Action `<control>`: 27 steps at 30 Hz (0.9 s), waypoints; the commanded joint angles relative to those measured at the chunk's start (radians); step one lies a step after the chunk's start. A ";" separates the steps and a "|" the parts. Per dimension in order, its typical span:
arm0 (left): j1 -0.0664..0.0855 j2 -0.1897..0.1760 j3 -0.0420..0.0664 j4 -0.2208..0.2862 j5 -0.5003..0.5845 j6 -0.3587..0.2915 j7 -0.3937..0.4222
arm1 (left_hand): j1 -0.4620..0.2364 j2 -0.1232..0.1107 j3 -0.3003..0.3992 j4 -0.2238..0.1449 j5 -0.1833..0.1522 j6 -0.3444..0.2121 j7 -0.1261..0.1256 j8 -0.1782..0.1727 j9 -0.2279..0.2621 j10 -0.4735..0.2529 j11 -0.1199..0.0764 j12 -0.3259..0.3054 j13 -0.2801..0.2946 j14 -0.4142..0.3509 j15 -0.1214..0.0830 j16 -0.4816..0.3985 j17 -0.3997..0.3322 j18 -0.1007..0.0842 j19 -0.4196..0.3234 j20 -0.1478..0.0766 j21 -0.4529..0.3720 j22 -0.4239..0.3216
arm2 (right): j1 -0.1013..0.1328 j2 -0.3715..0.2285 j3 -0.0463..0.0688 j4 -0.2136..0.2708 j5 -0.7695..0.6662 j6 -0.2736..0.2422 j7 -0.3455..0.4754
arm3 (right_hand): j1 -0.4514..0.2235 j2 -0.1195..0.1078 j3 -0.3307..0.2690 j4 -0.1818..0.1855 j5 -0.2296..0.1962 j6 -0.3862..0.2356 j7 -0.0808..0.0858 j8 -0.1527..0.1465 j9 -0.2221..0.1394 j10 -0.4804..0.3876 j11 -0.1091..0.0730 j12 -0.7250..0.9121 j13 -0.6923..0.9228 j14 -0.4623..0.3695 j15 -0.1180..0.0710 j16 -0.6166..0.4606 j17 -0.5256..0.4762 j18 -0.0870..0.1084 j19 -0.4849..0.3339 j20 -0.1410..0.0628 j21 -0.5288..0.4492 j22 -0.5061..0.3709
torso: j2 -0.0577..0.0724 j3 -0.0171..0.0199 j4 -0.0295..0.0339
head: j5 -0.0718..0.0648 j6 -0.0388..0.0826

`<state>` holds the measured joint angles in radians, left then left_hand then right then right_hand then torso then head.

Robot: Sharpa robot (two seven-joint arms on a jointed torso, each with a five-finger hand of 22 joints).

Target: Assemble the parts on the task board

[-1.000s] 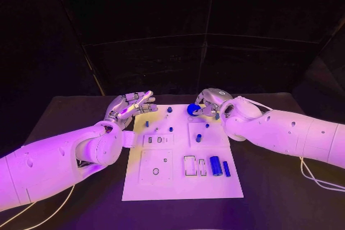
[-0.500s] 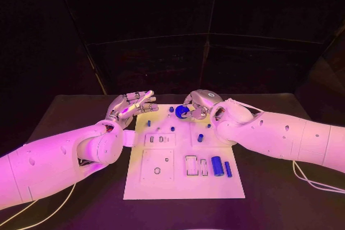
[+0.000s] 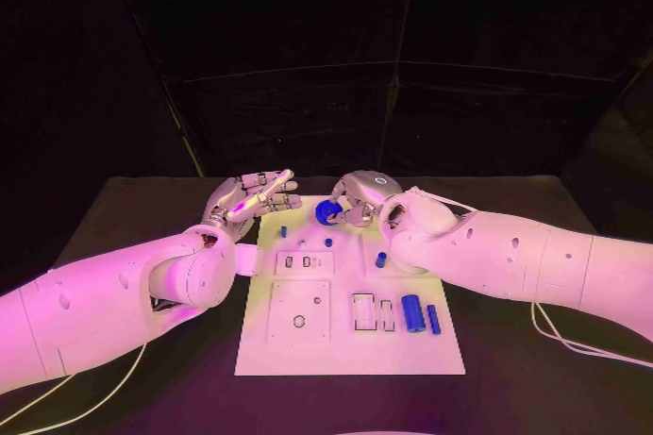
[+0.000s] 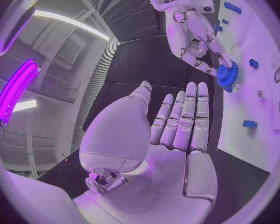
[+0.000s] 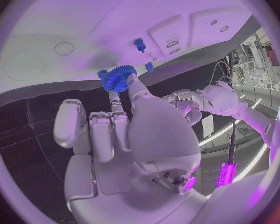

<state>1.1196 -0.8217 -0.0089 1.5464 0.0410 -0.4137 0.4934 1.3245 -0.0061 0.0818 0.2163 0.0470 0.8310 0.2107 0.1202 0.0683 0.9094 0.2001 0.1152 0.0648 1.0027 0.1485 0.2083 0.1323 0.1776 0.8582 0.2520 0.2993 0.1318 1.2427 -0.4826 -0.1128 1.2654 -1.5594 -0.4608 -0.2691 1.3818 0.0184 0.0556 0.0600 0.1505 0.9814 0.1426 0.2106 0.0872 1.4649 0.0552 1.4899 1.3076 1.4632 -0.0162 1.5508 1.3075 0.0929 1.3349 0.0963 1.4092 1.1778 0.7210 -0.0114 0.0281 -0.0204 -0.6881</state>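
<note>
Right hand (image 3: 359,195) farther left now — blue gear (image 3: 328,212) pinched; left hand (image 3: 249,201) flat, empty.

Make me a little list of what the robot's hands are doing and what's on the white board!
right hand: pinches a blue gear over the far end of the task board
left hand: holds nothing, fingers stretched out, beside the board's far left corner
blue cylinder: lies on the board near its right edge
thin blue pin: lies just right of the cylinder
small blue pegs: stand at the far part of the board
table: black
</note>
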 commanded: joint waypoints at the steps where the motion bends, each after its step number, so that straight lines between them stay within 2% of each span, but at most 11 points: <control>1: 0.002 0.002 0.001 0.000 -0.006 0.010 0.008 | 0.009 0.003 0.000 -0.005 0.000 0.002 0.045 -0.003 -0.002 0.000 0.005 -0.004 -0.001 -0.003 0.007 -0.003 0.001 0.000 -0.001 0.007 -0.007 -0.001 | -0.002 0.013 0.001 -0.009 -0.015 0.001 0.011 | -0.009 -0.001 0.003 0.001 0.001 0.017 -0.010 0.005 0.004 0.051 -0.006 0.004 0.184 0.099 -0.005 0.007 0.222 -0.012 0.003 -0.007 0.005 0.001 | -0.001 0.0003 -0.0021 | 0.002 -0.003; 15: 0.002 0.004 0.001 0.000 -0.006 0.009 0.008 | 0.009 0.003 0.000 -0.005 0.000 0.002 0.045 -0.003 -0.002 0.000 0.005 -0.004 -0.001 -0.003 0.007 -0.003 0.001 0.000 -0.001 0.007 -0.007 -0.001 | -0.009 0.051 0.001 -0.055 -0.021 0.035 -0.002 | -0.016 -0.003 0.003 0.004 -0.002 0.014 -0.009 -0.002 0.003 0.051 -0.004 0.002 0.183 0.099 -0.004 0.006 0.222 -0.012 0.004 -0.007 0.006 0.002 | -0.001 0.0010 -0.0021 | 0.002 -0.010; 23: 0.002 0.005 0.001 -0.001 -0.006 0.009 0.007 | 0.009 0.003 0.000 -0.005 0.000 0.002 0.045 -0.003 -0.002 0.000 0.005 -0.004 -0.001 -0.003 0.007 -0.003 0.001 0.000 -0.001 0.007 -0.007 -0.001 | -0.010 0.072 0.001 -0.084 -0.025 0.051 -0.009 | -0.028 -0.009 0.004 0.009 -0.007 -0.007 0.001 -0.028 -0.002 0.046 0.003 -0.004 0.177 0.099 0.002 0.006 0.221 -0.013 0.004 -0.002 0.006 0.003 | -0.001 0.0011 -0.0030 | 0.003 -0.011; 27: 0.002 0.005 0.001 -0.001 -0.006 0.010 0.007 | 0.009 0.003 0.000 -0.005 0.000 0.002 0.045 -0.003 -0.002 0.000 0.005 -0.004 -0.001 -0.003 0.007 -0.003 0.001 0.000 -0.001 0.007 -0.007 -0.001 | -0.011 0.081 0.001 -0.094 -0.029 0.075 -0.015 | -0.038 -0.012 0.003 0.013 -0.033 -0.022 0.008 -0.049 -0.005 0.039 0.010 -0.013 0.170 0.098 0.008 0.005 0.219 -0.012 0.002 0.003 0.004 0.001 | -0.001 0.0005 -0.0016 | 0.003 -0.011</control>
<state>1.1199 -0.8177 -0.0089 1.5448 0.0410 -0.4138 0.4934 1.3245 -0.0061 0.0818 0.2164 0.0469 0.8310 0.2107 0.1203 0.0683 0.9094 0.2001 0.1152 0.0648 1.0027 0.1485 0.2083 0.1323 0.1776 0.8582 0.2520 0.2993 0.1321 1.2301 -0.4041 -0.1125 1.1728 -1.5758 -0.4160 -0.2756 1.3545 0.0056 0.0607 0.0663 0.1241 0.9666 0.1506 0.1671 0.0846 1.4654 0.0557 1.4818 1.3076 1.4636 -0.0158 1.5508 1.3073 0.0930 1.3349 0.0963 1.4092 1.1797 0.7196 -0.0103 0.0250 -0.0178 -0.6992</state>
